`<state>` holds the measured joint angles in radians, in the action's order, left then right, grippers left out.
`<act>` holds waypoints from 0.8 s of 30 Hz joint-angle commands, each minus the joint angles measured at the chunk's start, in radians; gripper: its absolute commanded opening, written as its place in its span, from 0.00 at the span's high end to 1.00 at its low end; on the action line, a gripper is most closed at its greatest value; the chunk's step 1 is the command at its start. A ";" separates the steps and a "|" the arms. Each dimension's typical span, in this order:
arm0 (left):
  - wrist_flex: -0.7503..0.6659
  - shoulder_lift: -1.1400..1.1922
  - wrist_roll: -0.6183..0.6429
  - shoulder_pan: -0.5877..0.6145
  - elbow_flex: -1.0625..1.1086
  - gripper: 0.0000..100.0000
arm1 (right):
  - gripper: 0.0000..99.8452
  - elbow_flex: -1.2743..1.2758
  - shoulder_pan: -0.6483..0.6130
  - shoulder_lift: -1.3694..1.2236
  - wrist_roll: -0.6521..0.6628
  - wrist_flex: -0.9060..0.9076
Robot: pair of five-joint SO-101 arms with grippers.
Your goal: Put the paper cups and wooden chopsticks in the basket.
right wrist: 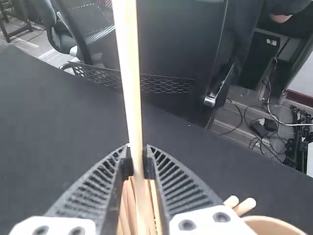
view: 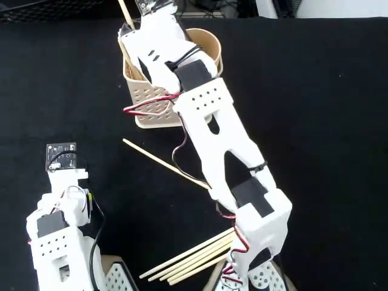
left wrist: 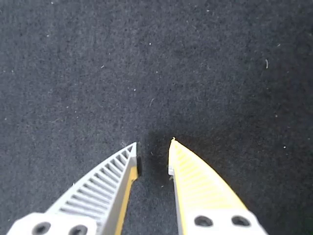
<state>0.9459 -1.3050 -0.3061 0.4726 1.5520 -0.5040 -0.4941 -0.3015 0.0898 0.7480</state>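
Observation:
My right gripper is shut on a wooden chopstick that stands upright between its fingers. In the high view the right arm stretches across the table to the beige basket at the back, and the held chopstick rises over the basket's left side. A paper cup sits in the basket, its rim beside more chopsticks. One loose chopstick lies slanted on the cloth. Several chopsticks lie near the front edge. My left gripper hangs narrowly open over bare black cloth.
The left arm rests at the front left, well away from the basket. Black cloth covers the table. Behind the table's far edge stand a chair and cables on the floor.

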 commanded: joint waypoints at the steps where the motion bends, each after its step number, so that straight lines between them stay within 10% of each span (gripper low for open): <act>1: -0.015 -0.011 0.003 -0.012 -0.002 0.88 | 0.99 0.042 0.012 0.028 0.008 -0.029; 17: -0.015 -0.011 0.003 -0.012 -0.002 0.88 | 0.98 0.516 0.017 0.297 0.008 -0.308; 24: -0.015 -0.011 0.003 -0.012 -0.002 0.88 | 0.83 0.515 0.012 0.334 0.006 -0.198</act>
<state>0.9459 -1.3050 -0.3061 0.4726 1.5520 0.0238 -0.4941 -0.0330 0.0898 0.5194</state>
